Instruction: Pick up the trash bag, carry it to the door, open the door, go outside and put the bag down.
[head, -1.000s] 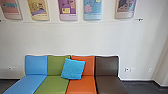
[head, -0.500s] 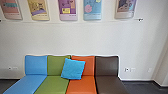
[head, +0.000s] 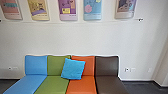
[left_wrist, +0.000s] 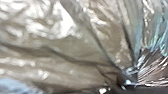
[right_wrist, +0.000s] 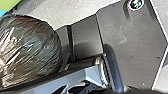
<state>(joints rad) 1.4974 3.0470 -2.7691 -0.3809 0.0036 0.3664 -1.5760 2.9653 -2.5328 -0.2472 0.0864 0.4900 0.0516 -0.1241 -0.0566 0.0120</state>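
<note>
Brown, shiny plastic trash bag (left_wrist: 67, 47) lies right before the left wrist, creases converging on its gathered neck (left_wrist: 127, 75); the left arm seems nearer for carrying. I cannot tell either end effector's state. Beyond stands a multicoloured sofa (head: 106, 65).

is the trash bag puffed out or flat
Puffed out: in the right wrist view the trash bag bulges into a rounded shape. Whether trash or air fills it, I cannot tell.

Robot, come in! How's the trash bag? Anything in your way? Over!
Trash bag bunched at left hand, grip unclear. Right hand: can't tell. Four-coloured sofa ahead, could block.
</note>
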